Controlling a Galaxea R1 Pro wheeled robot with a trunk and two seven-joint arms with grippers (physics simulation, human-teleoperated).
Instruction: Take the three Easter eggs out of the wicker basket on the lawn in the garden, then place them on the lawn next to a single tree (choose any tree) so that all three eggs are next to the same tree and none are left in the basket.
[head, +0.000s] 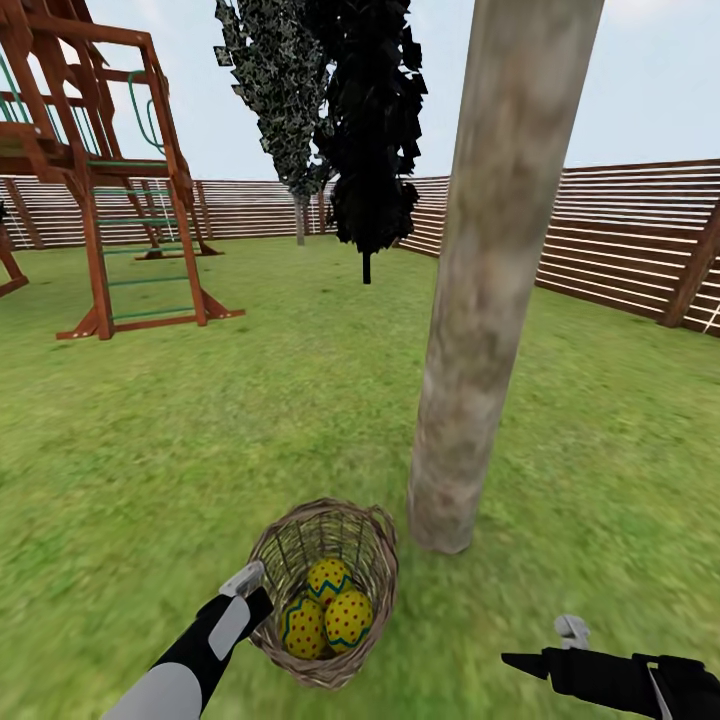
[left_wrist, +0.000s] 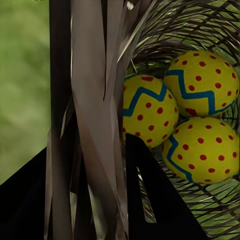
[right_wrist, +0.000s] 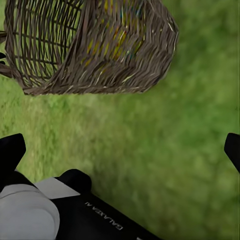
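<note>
The wicker basket (head: 300, 535) sits tilted on or just over the lawn (head: 200, 430), close to the foot of the thick grey-beige tree (head: 480, 300). Three yellow Easter eggs (head: 328, 578), (head: 348, 618), (head: 303, 627) lie inside it. My left gripper (head: 250, 590) is shut on the basket's left rim; the left wrist view has the wicker wall (left_wrist: 95, 75) between its dark fingers and the eggs (left_wrist: 147, 107), (left_wrist: 202, 82), (left_wrist: 202, 150) just beyond. My right gripper (head: 540, 645) is open over grass to the basket's right, holding nothing. From the right wrist camera I see the basket (right_wrist: 75, 50) from the side.
A wooden play set (head: 110, 180) stands at the far left. Two dark narrow trees (head: 370, 130), (head: 280, 90) rise at the back. A brown slat fence (head: 620, 240) runs along the back and right. Open grass lies all around the trunk.
</note>
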